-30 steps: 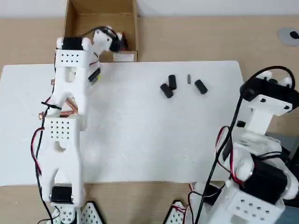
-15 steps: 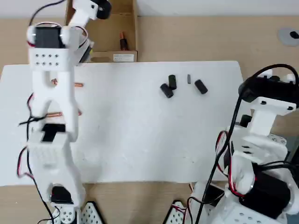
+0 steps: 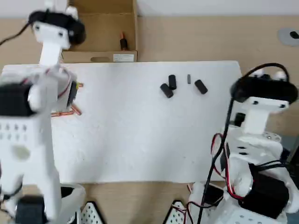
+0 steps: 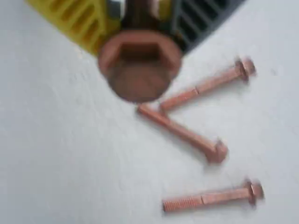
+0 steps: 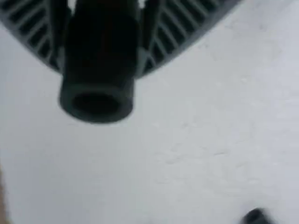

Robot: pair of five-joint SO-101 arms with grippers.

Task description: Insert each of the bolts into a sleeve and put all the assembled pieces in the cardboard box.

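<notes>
Step in hand: mating the second pair. Left tool (image 4: 140, 16) is pinching a copper bolt (image 4: 140, 65), hex head toward its own camera; right tool (image 5: 103, 23) is pinching a black sleeve (image 5: 98, 86), open bore toward its camera; the two parts are not yet joined. One assembled piece (image 3: 123, 42) already lies in the cardboard box (image 3: 135, 28) at 11 o'clock on the desk (image 3: 187, 42); by my count roughly one of five is done.

Next move, my read: bring both arms toward mid-mat; present the bolt's threaded end, not the head, to the bore; get the axes in line before pushing; the bore looks snug, so a tilted entry would likely jam or twist the sleeve in its grip; then carry the pair to the box.

View differences: the left wrist view gives the grip detail plus three loose bolts (image 4: 182, 133) flat on the white mat (image 3: 140, 140), two with tips meeting in a V; the high view places that pile at 9 o'clock, partly under the left arm; it also adds three spare sleeves (image 3: 172, 82) clustered at 1 o'clock, well apart from the bolts, with a small grey bit (image 3: 188, 79) among them that I can't identify; the right wrist view has a dark blob (image 5: 254, 217) farther off on the mat, likely a spare sleeve, can't confirm.
</notes>
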